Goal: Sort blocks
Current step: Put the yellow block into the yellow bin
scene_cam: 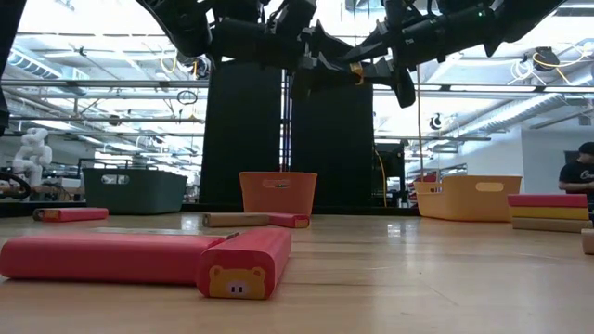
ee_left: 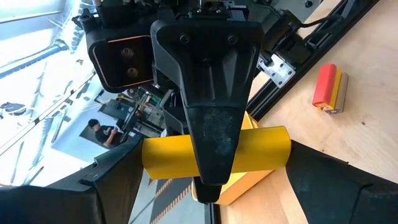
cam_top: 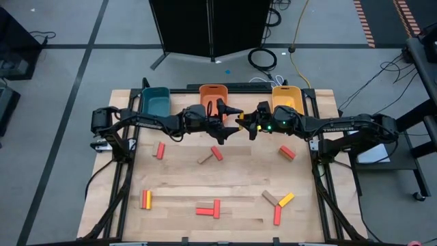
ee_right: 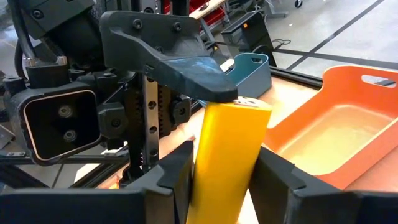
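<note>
While both arms meet over the back middle of the table, the high view puts the left gripper and right gripper nearly nose to nose, a yellow block between them. At 12 o'clock sit three bins — teal bin, orange bin, yellow bin. Loose blocks lie all over: a red one at 10 o'clock, a red and tan pair near centre, another stack at 2 o'clock, and more along 6 o'clock.

Low view: both grippers hang high above the wood, a bit of yellow showing between them. A red block with a little pig face sits up front.

Left wrist view: the yellow block runs crosswise, pinched by a dark finger of the right arm; the left arm's own fingers stand spread wide either side, holding it by its ends.

Right wrist view — the right gripper's fingers squeeze the yellow block, which stands upright, and a finger of the left gripper sits right at its top end.
</note>
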